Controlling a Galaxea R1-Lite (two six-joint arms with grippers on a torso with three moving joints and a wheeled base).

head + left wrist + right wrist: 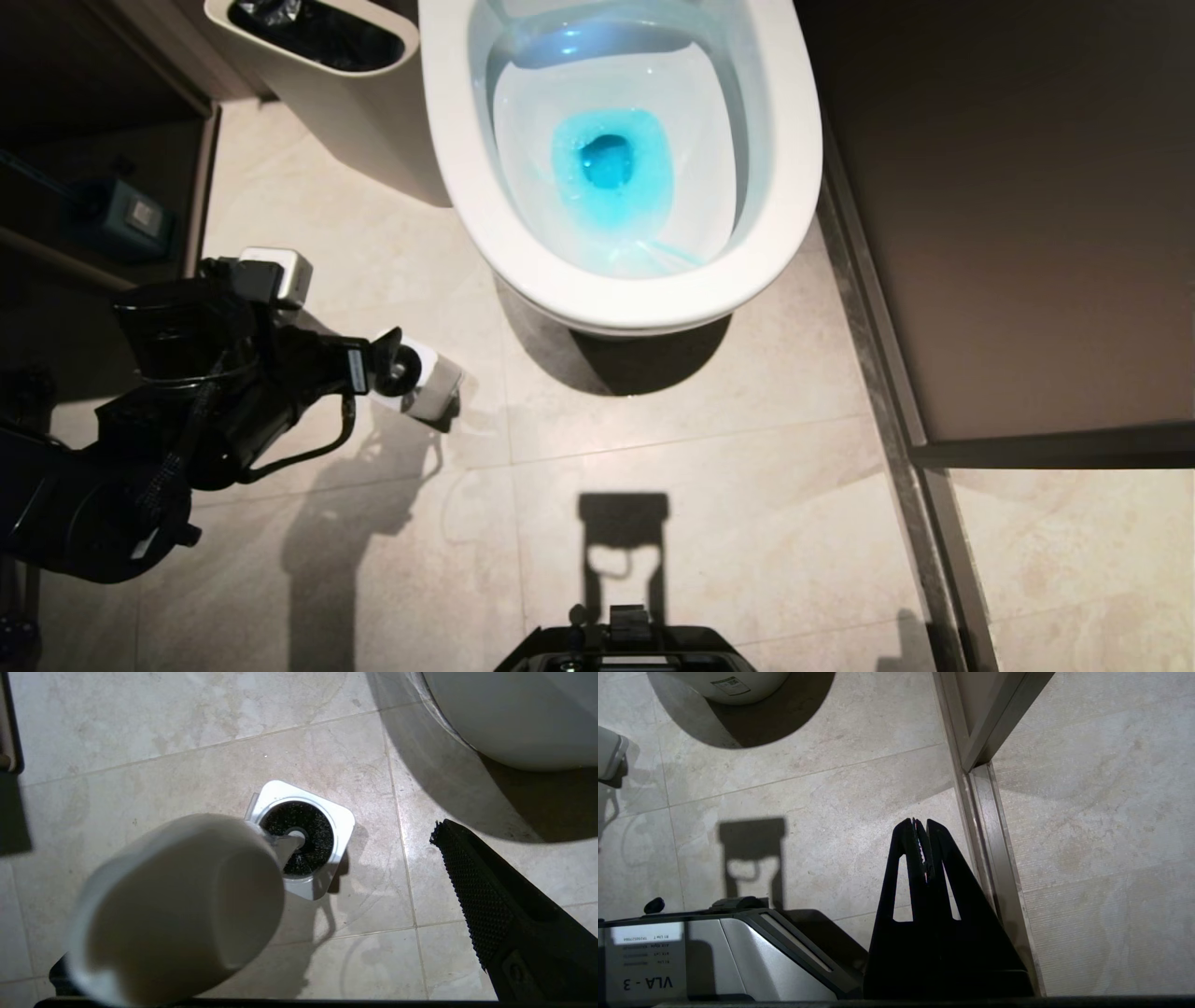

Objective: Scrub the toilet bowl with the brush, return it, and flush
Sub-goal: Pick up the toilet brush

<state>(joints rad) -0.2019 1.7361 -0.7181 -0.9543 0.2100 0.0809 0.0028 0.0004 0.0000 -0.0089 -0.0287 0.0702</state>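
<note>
One toilet bowl (621,149), one brush (187,900), one brush holder (303,837) and one waste bin (327,84) are counted on the tiled floor (709,485). The toilet bowl is seen from above in the head view, with its rim uncovered; a pool of blue water (609,168) is held at the bottom of it. The waste bin is placed just beside the bowl, on the robot's left, and is lined with a black bag (313,28); what lies inside the bag cannot be told.

The holder, a white square-cornered cup, stands on the floor near the foot of the bowl, apart from it. The brush is set in it: the black bristle head (299,835) is seated inside the round opening, and the white handle rises from it toward the left wrist camera, its rounded end filling much of that view.

The left claw (397,369) is held over the handle top. It is released: one ribbed black finger (472,891) is seen well to the side of the handle, not touching it, and the other finger is hidden from view. Nothing is grasped by it.

The right claw (921,833) is parked low beside the robot's base (714,952), above the floor near a metal door frame (980,812). Its two fingers are clenched together, tip against tip, with nothing between them.
</note>
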